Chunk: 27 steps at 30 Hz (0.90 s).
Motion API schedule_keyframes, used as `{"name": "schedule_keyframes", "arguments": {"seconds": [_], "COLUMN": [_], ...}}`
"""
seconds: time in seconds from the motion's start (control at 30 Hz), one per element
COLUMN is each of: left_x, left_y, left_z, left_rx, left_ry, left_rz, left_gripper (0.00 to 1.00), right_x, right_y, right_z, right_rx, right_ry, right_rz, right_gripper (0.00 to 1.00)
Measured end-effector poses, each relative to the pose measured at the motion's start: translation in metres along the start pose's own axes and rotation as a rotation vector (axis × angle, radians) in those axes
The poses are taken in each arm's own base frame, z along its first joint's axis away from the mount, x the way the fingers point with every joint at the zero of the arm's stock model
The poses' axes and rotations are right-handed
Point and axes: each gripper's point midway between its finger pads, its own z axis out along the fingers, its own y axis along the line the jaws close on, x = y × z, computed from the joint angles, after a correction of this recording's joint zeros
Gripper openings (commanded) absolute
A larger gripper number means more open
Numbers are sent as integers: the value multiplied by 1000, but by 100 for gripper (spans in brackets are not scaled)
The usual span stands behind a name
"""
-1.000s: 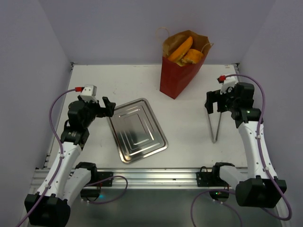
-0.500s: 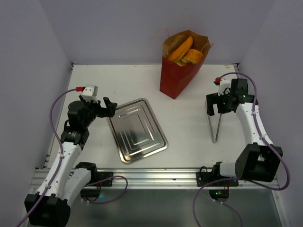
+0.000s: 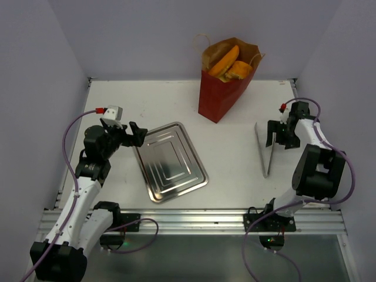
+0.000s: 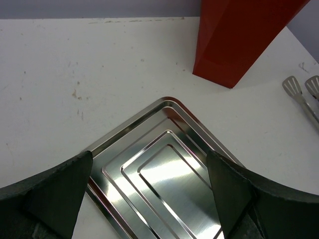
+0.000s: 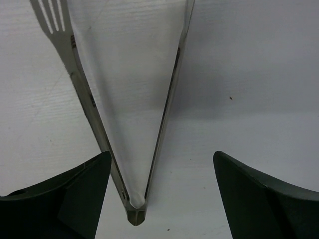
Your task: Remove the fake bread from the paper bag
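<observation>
Near left: left gripper [image 3: 136, 134], fingers spread wide, nothing held. Hangs high over the left corner of the silver tray [image 3: 170, 161], flat on the white table [image 3: 235, 176]. Near right: right gripper [image 5: 162, 184], likewise spread wide and empty, pointing down at metal tongs [image 5: 84, 89]. Straddles their right arm, one finger to each side, apparently without touching, though hard to judge from the wrist view. Tongs flat on the table, arms splayed, tips toward the far side. Farther back, past the tray and between the two arms: the paper bag [image 3: 218, 97], dark red, upright, mouth agape, string handles up. Inside, at the top: the fake bread [image 3: 227, 62], golden-orange pieces poking above the rim, none taken out.
</observation>
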Motion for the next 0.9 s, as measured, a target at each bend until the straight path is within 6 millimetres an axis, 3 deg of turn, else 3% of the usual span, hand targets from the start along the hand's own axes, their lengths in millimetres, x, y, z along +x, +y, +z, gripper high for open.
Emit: {"name": "schedule_keyframes", "arguments": {"seconds": [0.3, 0.53, 0.9], "left_x": [1, 1, -4], "left_y": [-5, -9, -16], "left_z": [0, -1, 0], "left_rx": [27, 48, 89], "left_ry": [4, 8, -13], "left_rz": [1, 1, 11], "left_gripper": [100, 100, 100], "right_x": [7, 10, -2], "right_y": [-1, -2, -3], "right_z": [33, 54, 58], "right_rx": [-18, -19, -8], "right_ry": [62, 98, 79], "right_rz": [84, 113, 148], "right_gripper": [63, 56, 48]}}
